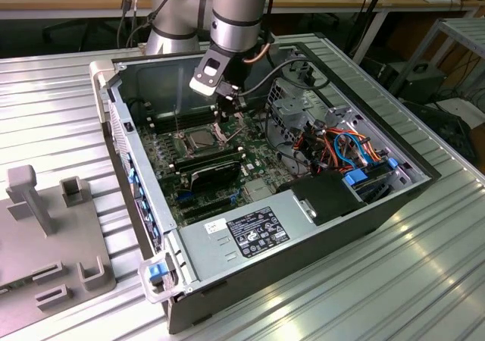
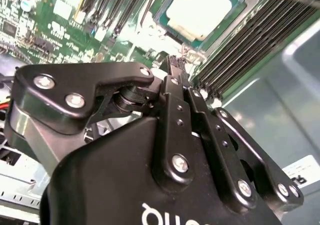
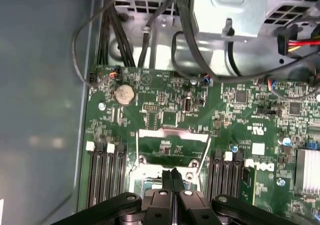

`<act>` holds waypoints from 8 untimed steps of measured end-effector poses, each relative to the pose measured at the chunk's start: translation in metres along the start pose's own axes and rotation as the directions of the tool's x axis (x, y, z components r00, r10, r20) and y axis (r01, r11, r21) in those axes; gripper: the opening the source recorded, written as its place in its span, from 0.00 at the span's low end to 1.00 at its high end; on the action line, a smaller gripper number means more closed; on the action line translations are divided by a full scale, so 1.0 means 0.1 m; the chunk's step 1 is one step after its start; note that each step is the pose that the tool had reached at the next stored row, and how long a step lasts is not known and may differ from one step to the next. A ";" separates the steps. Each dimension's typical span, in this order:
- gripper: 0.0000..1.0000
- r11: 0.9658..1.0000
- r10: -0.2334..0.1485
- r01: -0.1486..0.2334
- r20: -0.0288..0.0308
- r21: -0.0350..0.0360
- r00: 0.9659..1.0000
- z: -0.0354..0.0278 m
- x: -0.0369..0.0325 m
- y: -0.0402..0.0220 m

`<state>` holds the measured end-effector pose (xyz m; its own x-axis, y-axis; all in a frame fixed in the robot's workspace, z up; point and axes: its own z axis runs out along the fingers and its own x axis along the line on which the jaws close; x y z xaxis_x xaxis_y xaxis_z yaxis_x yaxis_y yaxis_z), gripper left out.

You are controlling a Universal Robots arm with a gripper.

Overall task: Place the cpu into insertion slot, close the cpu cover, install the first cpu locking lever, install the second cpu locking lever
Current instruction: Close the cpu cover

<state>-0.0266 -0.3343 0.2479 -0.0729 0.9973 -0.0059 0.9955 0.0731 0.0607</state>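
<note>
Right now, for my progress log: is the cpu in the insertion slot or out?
In: the cpu lies flat, metal top up, inside the insertion slot.

Green motherboard (image 3: pixel 165 115) with black memory slots (image 3: pixel 105 177) and a silver coin cell (image 3: pixel 124 93); cpu (image 2: pixel 200 7) dull silver-beige in the second wrist view; matt black hand (image 3: pixel 172 175); ribbed silver table (image 1: pixel 424 280); orange and blue cables (image 1: pixel 345 140); plain grey fixture (image 1: pixel 45 235) at the exterior view's left
</note>
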 end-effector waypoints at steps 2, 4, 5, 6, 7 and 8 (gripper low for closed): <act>0.11 1.000 0.000 0.000 0.000 0.003 1.000 -0.031 0.000 0.006; 0.11 1.000 0.000 0.000 -0.001 0.006 1.000 -0.092 0.002 0.012; 0.11 1.000 0.000 0.000 -0.001 0.007 1.000 -0.119 0.003 0.016; 0.11 1.000 0.000 0.000 0.000 0.008 1.000 -0.136 0.003 0.025; 0.11 1.000 0.000 0.000 0.000 0.010 1.000 -0.137 0.003 0.043; 0.11 1.000 0.000 0.000 -0.001 0.013 1.000 -0.135 0.000 0.088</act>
<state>-0.0187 -0.3336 0.2620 -0.0729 0.9973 -0.0052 0.9962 0.0731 0.0480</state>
